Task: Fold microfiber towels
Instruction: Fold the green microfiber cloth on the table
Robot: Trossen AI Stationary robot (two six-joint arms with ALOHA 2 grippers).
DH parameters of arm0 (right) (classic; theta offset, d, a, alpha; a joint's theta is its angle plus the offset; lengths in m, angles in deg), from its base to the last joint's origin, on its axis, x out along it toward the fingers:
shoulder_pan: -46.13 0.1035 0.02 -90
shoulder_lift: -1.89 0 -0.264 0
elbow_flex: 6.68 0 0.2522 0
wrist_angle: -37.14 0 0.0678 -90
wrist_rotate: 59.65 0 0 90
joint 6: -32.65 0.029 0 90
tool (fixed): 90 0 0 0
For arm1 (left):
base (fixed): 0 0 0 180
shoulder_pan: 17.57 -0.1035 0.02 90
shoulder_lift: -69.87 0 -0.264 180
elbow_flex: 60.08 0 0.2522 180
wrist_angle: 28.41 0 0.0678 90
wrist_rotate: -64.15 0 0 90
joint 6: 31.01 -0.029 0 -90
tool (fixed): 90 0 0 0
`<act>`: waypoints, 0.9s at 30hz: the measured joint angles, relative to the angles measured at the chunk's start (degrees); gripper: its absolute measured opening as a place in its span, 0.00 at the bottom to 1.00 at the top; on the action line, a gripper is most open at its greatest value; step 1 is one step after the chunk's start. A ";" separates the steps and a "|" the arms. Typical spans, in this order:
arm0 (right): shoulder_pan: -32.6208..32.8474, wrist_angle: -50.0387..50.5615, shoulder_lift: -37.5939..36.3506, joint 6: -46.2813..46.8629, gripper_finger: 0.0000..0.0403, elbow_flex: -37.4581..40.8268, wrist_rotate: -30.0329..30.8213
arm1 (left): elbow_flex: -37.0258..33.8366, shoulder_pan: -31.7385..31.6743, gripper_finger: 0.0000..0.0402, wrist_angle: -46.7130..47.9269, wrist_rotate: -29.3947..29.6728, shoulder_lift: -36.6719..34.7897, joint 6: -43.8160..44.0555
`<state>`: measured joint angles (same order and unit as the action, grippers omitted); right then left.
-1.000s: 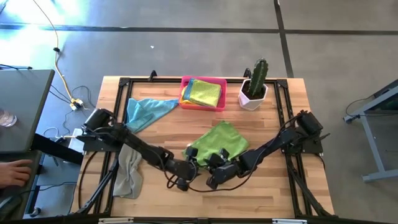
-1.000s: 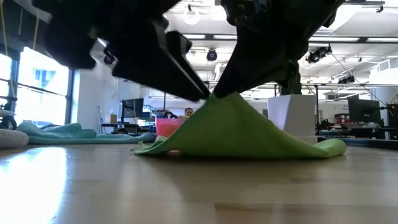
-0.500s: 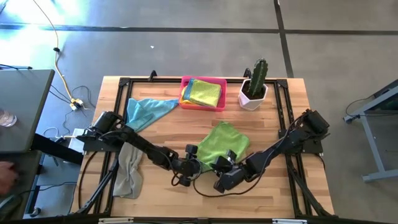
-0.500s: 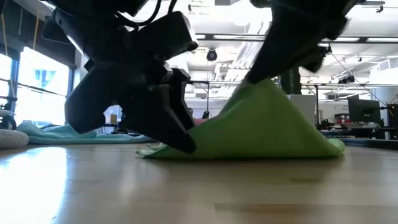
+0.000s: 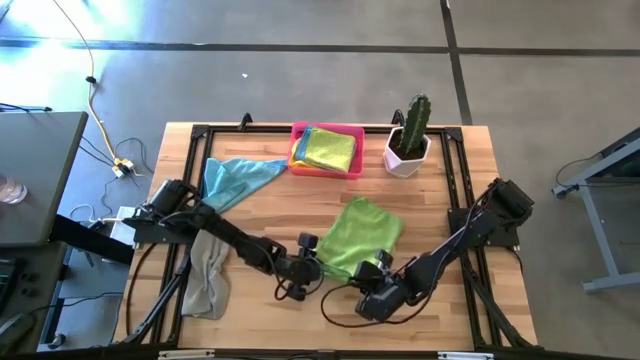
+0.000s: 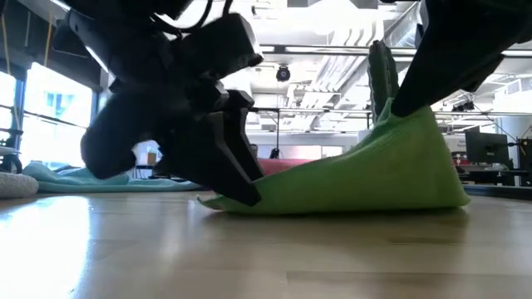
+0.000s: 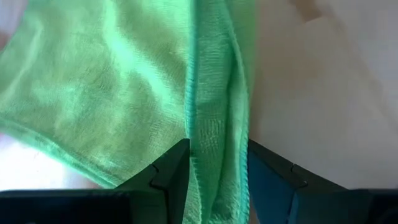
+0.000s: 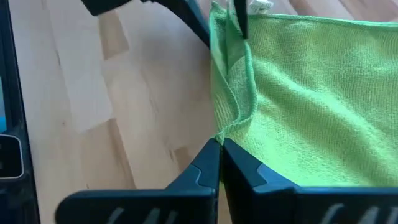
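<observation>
A lime green towel lies in the middle of the table and shows in the low view as a slope rising to the right. My left gripper sits at its near left end, low at the table, part open around a bunched edge. My right gripper is shut on the towel's near right edge and holds it up. A light blue towel lies spread at the far left. A grey towel lies crumpled at the near left. My left gripper has a bunched, hemmed fold of the green towel between its two part-open fingers, slanting down from the table's left. That end of the towel rests at the table top. My right gripper pinches the towel's hemmed edge between its shut fingertips, slanting down from the table's right. That part is lifted clear of the table. The cloth slopes from it down to the left gripper's end.
A pink tray with folded towels stands at the far middle, a potted cactus to its right. Bare wood lies near the front edge. Black frame rails run along the table's sides.
My right gripper has gone toward the table's right edge with its pinched edge, so the towel's raised peak has shifted right and the cloth is drawn out. My left gripper has come down to the table, part open, around the towel's left end.
</observation>
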<state>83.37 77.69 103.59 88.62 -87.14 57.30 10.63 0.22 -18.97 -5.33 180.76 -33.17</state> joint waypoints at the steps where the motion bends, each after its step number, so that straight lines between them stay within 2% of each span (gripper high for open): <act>1: 0.07 0.05 0.01 0.58 0.00 0.00 -0.02 | 0.00 0.33 0.34 -0.33 -0.18 0.00 -0.22; 5: 0.04 0.09 0.01 0.68 0.00 0.00 -0.18 | 0.00 1.48 0.34 -3.89 -0.07 0.00 -4.06; 10: 0.02 0.05 0.07 -2.06 0.00 0.00 -1.34 | 0.00 1.74 0.34 -7.67 -1.06 0.00 -4.45; 17: -0.11 -0.73 0.07 -9.56 0.00 0.00 -1.21 | 0.00 0.07 0.34 -10.75 -5.32 0.00 0.51; 22: -0.09 -1.19 0.07 -13.93 0.00 0.00 -0.03 | 0.00 -1.29 0.34 -11.16 -5.72 0.02 2.88; 27: -0.09 -1.40 0.07 -19.27 0.00 0.00 0.34 | 0.00 -2.15 0.34 -13.59 -12.40 0.18 3.62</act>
<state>83.28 76.29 103.67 69.35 -87.14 57.64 10.63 -1.93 -32.56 -17.73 180.94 -29.56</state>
